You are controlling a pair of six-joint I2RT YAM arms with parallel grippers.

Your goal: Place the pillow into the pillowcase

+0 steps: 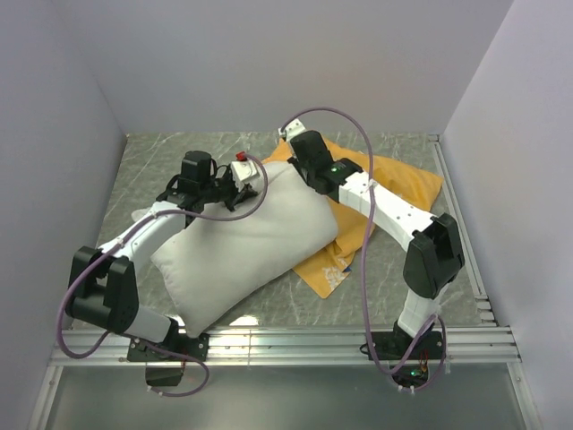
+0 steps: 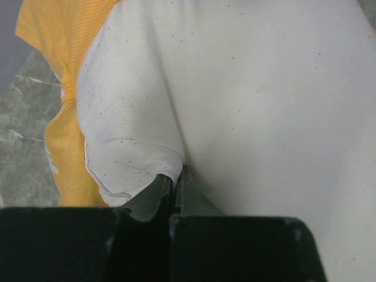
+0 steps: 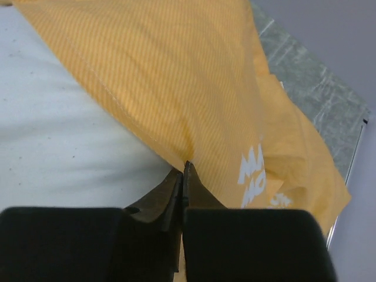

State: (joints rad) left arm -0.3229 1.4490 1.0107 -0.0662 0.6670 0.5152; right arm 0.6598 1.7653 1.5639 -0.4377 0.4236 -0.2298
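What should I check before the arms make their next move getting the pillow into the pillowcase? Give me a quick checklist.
1. Is the left claw shut on a corner of the pillow? Ok.
2. Is the right claw shut on the orange fabric of the pillowcase? Ok.
3. Does the right claw pinch one layer only, so the mouth can open? Cannot tell.
4. Is the pillow inside the pillowcase? Not ok: in the top view most of it lies uncovered on top of the case.
5. Does the mouth of the pillowcase face the pillow? Cannot tell: the pillow hides it.
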